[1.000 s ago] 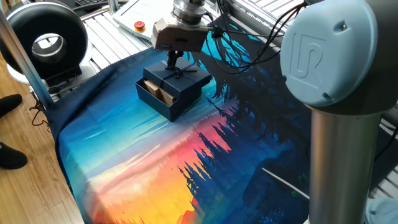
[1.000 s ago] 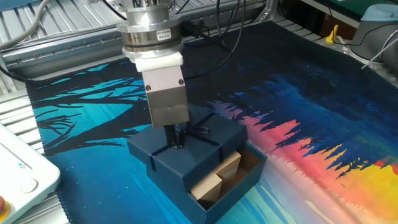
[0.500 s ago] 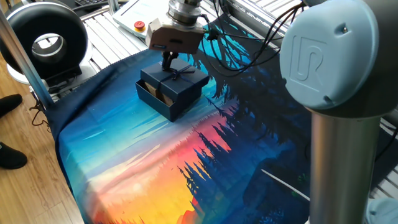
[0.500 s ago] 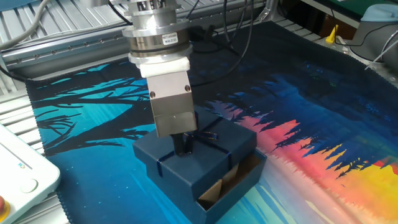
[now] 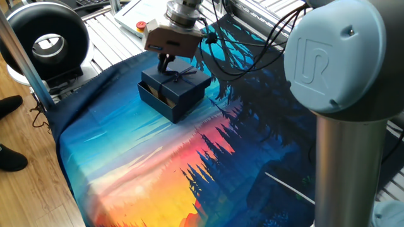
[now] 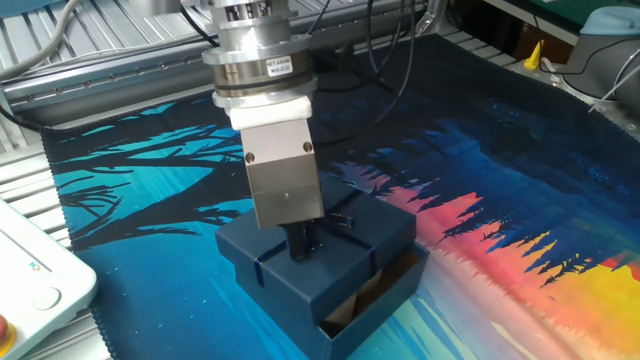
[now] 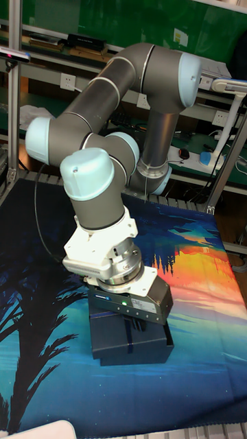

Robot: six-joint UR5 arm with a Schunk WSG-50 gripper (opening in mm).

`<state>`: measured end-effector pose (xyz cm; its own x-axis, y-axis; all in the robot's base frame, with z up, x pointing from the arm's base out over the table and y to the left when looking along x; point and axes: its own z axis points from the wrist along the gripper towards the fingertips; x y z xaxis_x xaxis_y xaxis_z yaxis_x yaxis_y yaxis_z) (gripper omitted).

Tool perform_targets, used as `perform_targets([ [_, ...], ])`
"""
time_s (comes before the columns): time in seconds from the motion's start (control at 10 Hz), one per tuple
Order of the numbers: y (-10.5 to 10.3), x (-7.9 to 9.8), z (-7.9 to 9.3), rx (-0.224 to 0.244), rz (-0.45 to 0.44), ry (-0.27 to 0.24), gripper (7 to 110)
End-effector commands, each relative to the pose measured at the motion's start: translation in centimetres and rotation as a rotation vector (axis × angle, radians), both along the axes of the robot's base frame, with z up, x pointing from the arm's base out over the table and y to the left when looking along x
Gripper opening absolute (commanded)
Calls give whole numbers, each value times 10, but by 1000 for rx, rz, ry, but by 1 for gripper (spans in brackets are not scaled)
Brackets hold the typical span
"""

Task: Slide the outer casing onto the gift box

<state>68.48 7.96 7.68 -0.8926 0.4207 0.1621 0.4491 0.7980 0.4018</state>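
Observation:
The outer casing (image 6: 330, 262), a dark navy square cover with a thin ribbon bow, sits over most of the gift box (image 6: 392, 290). Only a narrow strip of the navy tray sticks out, with a sliver of a tan block inside. In one fixed view the casing (image 5: 183, 87) covers the gift box (image 5: 150, 96) except its near-left end. My gripper (image 6: 300, 246) is tilted with its dark fingers together, tips down on the casing's top by the bow. It also shows as gripper (image 5: 165, 63) and gripper (image 7: 137, 324) over the casing (image 7: 130, 344).
A printed cloth (image 5: 145, 164) with a sunset forest covers the table. A black ring-shaped device (image 5: 47, 38) stands off the far left corner. A white pendant with a red button (image 5: 140, 24) lies behind the arm, and cables (image 5: 252, 44) trail beside it.
The casing has slid further over the gift box together with my gripper. The tan blocks, plainly visible before, are now almost covered.

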Motion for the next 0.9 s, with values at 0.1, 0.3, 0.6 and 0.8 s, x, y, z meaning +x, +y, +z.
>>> perform_targets([
  [0.1, -43, 0, -14, -189, 83, -31, 7],
  [0.3, -64, -3, -15, -277, 116, -35, 7],
  [0.6, -38, -2, -10, -185, 66, -33, 7],
  [0.8, -12, -1, -3, -69, 9, -11, 7],
])
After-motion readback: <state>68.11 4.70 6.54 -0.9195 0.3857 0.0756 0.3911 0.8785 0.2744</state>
